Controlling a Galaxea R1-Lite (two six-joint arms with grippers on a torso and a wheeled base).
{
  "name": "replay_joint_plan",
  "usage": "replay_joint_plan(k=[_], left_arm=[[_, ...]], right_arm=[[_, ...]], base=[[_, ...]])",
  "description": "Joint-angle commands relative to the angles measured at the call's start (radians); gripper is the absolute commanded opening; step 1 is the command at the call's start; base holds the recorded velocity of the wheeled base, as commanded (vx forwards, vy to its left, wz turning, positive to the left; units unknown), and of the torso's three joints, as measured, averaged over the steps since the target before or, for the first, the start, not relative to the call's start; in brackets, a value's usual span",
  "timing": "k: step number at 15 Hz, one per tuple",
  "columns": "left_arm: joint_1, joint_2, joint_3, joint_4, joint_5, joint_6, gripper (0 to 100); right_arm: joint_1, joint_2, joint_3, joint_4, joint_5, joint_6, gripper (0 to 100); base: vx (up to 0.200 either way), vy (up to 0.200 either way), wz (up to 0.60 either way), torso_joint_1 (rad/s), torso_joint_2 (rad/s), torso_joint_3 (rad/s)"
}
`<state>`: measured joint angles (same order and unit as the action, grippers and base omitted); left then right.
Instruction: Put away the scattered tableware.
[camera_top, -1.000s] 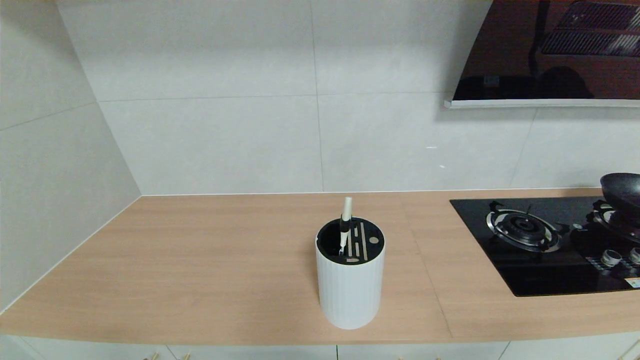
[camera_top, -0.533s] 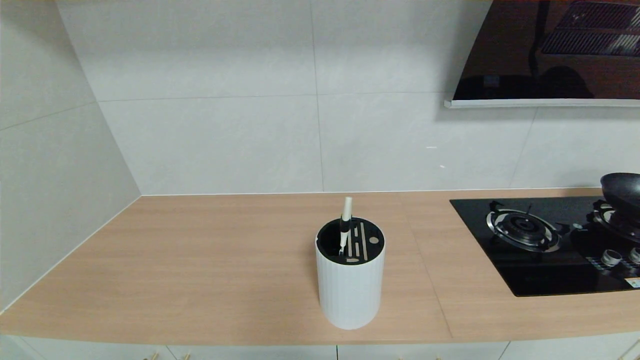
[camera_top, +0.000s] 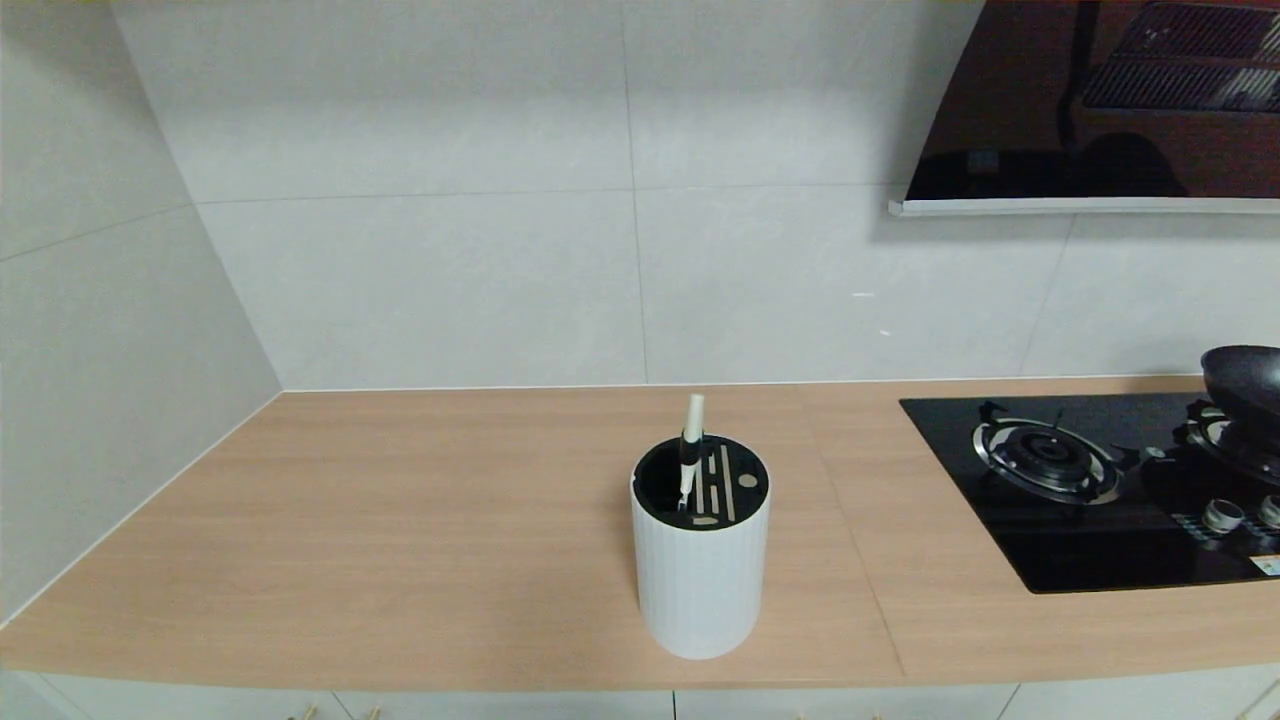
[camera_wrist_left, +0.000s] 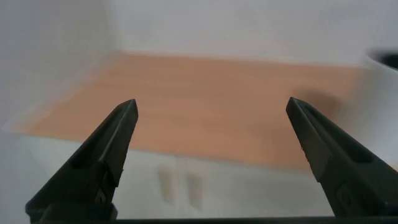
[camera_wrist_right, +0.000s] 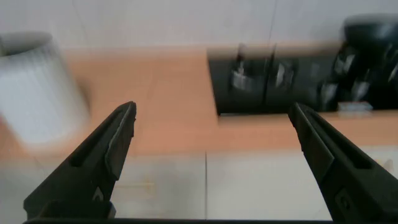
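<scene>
Plainly, the left tool (camera_wrist_left: 211, 106) and right tool (camera_wrist_right: 212, 107) gape wide, empty; a careless reach could topple the white ribbed holder (camera_top: 700, 575) off the wooden worktop (camera_top: 400, 520).

change: none seen | white holder (camera_top: 700, 570) | 1.0 s to now

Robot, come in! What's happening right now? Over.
Left gripper, right gripper open, empty. Cream-handled utensil stands in white ribbed cylindrical holder on wooden counter. Nothing blocks the holder.
</scene>
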<state>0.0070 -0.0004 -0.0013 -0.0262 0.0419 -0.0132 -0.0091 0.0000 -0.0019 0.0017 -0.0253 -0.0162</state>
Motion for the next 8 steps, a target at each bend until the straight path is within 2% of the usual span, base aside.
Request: replay_joint_plan(k=[1, 2, 3, 5, 7, 8], left_arm=[[-0.004, 0.003, 0.001, 0.023, -0.039, 0.039, 100], [-0.004, 0.003, 0.001, 0.029, -0.048, 0.082, 100], [-0.004, 0.003, 0.001, 0.029, -0.048, 0.082, 100], [-0.004, 0.002, 0.001, 0.029, -0.05, 0.061, 100], [-0.004, 0.002, 0.001, 0.029, -0.05, 0.016, 100], [-0.004, 0.002, 0.001, 0.028, -0.05, 0.015, 100]], right_arm=[[0.0, 0.0, 0.002, 0.006, 0.005, -0.001, 100], [0.0, 0.0, 0.002, 0.006, 0.005, -0.001, 100], [0.0, 0.0, 0.002, 0.006, 0.005, -0.001, 100], [0.001, 0.0, 0.002, 0.006, 0.005, 0.01, 100], [0.001, 0.0, 0.002, 0.006, 0.005, 0.01, 100], [0.001, 0.0, 0.002, 0.006, 0.005, 0.013, 100]], base=[[0.0, 0.0, 0.0, 0.0, 0.0, 0.0], [0.0, 0.0, 0.0, 0.0, 0.0, 0.0], [0.0, 0.0, 0.0, 0.0, 0.0, 0.0], [0.0, 0.0, 0.0, 0.0, 0.0, 0.0], [0.0, 0.0, 0.0, 0.0, 0.0, 0.0], [0.0, 0.0, 0.0, 0.0, 0.0, 0.0]])
